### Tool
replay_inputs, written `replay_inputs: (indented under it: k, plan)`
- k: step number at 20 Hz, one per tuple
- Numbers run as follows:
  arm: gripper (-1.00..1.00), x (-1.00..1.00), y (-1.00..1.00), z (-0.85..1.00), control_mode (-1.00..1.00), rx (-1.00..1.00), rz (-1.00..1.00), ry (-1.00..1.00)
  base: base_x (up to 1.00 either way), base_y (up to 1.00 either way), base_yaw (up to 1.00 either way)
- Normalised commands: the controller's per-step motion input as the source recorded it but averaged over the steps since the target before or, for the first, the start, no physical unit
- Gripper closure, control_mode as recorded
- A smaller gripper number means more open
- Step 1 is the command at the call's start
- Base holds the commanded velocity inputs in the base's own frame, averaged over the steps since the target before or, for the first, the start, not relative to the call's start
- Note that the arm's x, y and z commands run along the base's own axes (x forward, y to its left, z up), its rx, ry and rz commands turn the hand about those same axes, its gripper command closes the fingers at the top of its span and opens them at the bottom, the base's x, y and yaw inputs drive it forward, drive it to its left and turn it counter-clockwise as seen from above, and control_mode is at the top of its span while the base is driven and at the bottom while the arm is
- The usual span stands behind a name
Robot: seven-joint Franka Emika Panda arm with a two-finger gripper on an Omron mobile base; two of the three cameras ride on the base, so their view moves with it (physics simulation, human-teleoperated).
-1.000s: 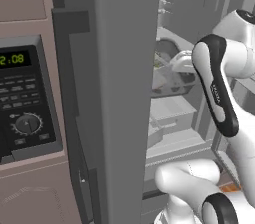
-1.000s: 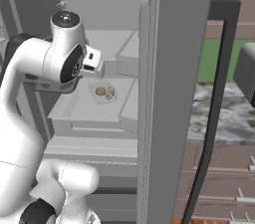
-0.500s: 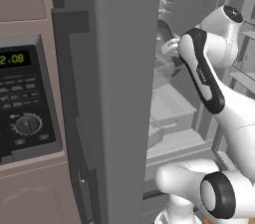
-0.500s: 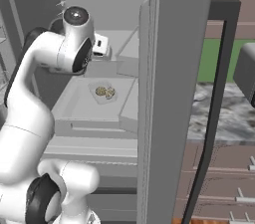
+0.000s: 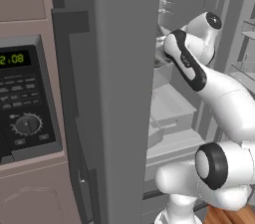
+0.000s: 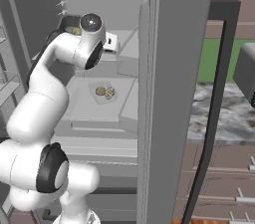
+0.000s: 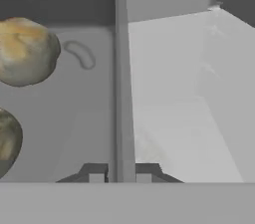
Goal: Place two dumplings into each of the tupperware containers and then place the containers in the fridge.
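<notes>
In the hand view, my gripper [image 7: 122,172] is shut on the upright wall of a tupperware container [image 7: 122,93], one fingertip on each side of it. Two dumplings [image 7: 27,51] [image 7: 7,146] lie on that container's grey floor, left of the wall. The pale fridge shelf [image 7: 179,93] spreads out to the right of the wall. In the right base view my arm reaches to an upper shelf of the open fridge [image 6: 134,58], where one dumpling [image 6: 75,31] peeks out beside the wrist. A second tupperware container [image 6: 105,92] with two dumplings rests on the shelf below.
The fridge door [image 5: 124,93] stands open at the left, edge-on and close to my arm. A black oven panel [image 5: 25,103] with green digits sits left of it. Drawers [image 5: 169,113] fill the fridge below the shelves. A marbled counter [image 6: 224,113] lies to the right.
My arm has stretched upward and deeper into the fridge, taking the held container to the upper shelf. The container on the lower shelf has stayed put.
</notes>
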Motion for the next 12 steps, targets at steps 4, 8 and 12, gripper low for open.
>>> replay_inputs:
  k: [4,8,12]
  plan:
    - [1.0,1.0,0.0,0.0,-1.0,0.0,0.01,0.0,0.0,0.0,0.0]
    - [1.0,0.8,0.26,0.0,-1.0,0.0,0.0,0.0,0.0,0.0,0.0]
    - [1.0,0.43,0.22,0.0,-1.0,0.0,0.0,-0.04,0.0,0.0,0.0]
